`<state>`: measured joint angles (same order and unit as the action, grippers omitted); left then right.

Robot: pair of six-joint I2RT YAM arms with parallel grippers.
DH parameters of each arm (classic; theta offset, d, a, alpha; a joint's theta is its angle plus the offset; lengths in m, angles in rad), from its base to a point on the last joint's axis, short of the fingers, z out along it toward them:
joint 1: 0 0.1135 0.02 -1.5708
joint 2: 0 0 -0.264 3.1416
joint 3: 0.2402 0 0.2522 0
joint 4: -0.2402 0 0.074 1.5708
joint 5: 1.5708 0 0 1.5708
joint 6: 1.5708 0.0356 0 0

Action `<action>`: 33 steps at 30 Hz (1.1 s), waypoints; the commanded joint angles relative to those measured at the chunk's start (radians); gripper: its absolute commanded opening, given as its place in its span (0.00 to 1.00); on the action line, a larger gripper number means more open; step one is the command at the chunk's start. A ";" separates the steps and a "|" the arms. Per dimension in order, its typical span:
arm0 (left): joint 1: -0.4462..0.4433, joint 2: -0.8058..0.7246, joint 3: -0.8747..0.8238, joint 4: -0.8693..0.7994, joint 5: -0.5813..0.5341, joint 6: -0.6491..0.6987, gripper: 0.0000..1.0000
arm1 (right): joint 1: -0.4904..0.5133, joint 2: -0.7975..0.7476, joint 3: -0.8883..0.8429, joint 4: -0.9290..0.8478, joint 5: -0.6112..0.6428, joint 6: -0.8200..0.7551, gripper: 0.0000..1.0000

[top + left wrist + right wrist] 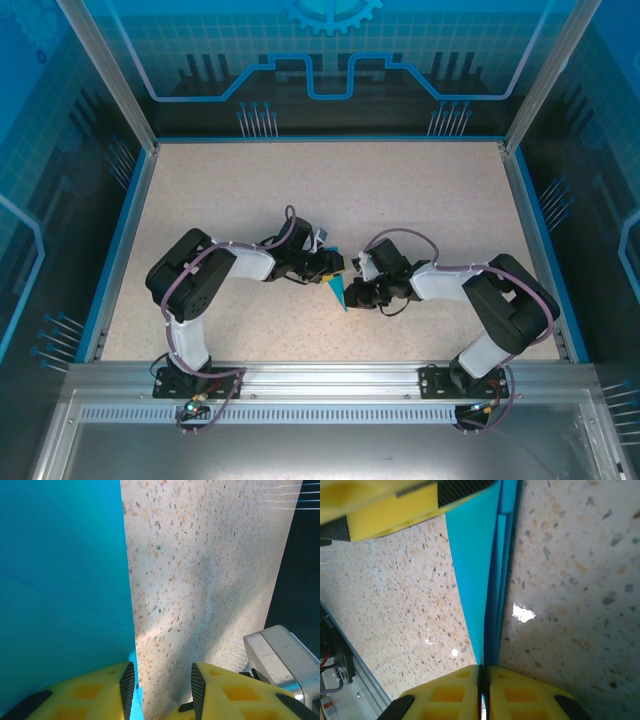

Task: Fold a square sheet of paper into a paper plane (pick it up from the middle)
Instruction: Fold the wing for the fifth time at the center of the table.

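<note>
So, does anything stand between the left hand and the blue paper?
Nothing visible does. The blue paper lies directly beside one finger of the left hand, whose jaws stand apart with bare table between them. The right hand is shut on the paper's folded layers.
</note>
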<state>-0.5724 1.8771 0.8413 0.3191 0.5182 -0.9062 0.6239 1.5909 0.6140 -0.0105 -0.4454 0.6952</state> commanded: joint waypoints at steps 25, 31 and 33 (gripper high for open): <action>-0.006 0.020 0.013 -0.068 -0.009 0.029 0.39 | 0.061 -0.038 -0.005 -0.225 0.055 -0.006 0.09; -0.005 0.028 0.016 -0.067 -0.009 0.025 0.38 | 0.065 0.004 -0.006 -0.233 0.085 -0.005 0.06; -0.006 0.030 0.015 -0.067 -0.008 0.025 0.38 | 0.065 0.033 -0.004 -0.243 0.092 -0.009 0.04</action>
<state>-0.5846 1.8786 0.8448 0.2962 0.5377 -0.9066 0.6640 1.5684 0.6266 -0.1123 -0.3771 0.6952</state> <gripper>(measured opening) 0.384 0.052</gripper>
